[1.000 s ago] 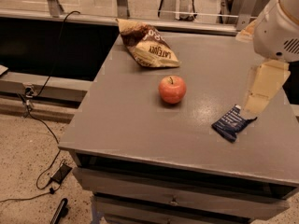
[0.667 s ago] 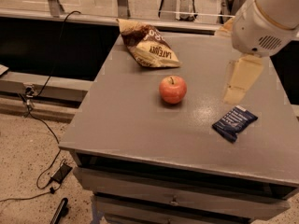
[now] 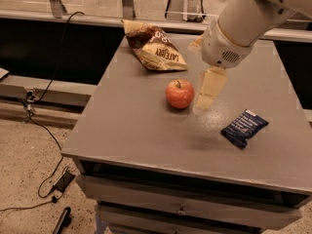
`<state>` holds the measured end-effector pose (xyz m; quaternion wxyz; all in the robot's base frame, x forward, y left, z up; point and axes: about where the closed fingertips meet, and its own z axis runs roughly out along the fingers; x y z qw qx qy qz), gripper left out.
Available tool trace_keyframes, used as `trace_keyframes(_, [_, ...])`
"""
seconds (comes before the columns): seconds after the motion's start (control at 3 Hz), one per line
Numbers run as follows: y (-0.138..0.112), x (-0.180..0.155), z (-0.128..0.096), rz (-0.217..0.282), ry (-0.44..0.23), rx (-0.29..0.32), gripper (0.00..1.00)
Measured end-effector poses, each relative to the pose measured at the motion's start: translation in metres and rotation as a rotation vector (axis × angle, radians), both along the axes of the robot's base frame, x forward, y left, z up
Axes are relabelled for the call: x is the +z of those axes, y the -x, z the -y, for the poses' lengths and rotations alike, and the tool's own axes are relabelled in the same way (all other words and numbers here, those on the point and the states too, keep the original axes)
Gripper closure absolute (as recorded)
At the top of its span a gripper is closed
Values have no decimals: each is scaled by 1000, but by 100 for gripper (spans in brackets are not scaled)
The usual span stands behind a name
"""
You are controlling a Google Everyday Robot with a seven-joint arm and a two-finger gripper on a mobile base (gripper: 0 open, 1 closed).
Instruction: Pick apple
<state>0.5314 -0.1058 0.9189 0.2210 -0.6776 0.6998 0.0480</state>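
apple (image 3: 180,93) is sitting upright on the table (image 3: 126,126), stem up, nothing touching it, so it's staying reachable from any side

gripper (image 3: 204,100) is hanging just to the right of the apple as the camera sees it. It's pointing down with a slight tilt, tip well above the tabletop and higher than the apple's top. It's not touching the apple as far as I can see. The gripper is spread fully open, though only one pale slab is showing

arm (image 3: 243,18) is reaching in from above and behind-right of the apple, probably so the wrist isn't crowding the fruit

chip bag (image 3: 155,52) is lying behind the apple, slightly to its left and well apart. Blue wrapper (image 3: 243,127) is lying front-right of the apple, beyond the gripper, near but clear of both

my read: it's lining up beside the apple, not over it, so the grasp isn't starting yet. The next move is looking like a sideways shift to straddle it. The apple's round and smooth, so off-centre contact is risking a roll away from the gripper
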Motion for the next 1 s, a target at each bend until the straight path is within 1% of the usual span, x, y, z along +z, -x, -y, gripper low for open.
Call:
trace_keyframes(0.33, [-18,-23,-7,-17,-13,-8,0])
trace_keyframes(0.67, [-32,-42,-9,-29,-15,-29,0])
trace_keyframes(1.0, [-42,-56,-10,-44,-17,-42,14])
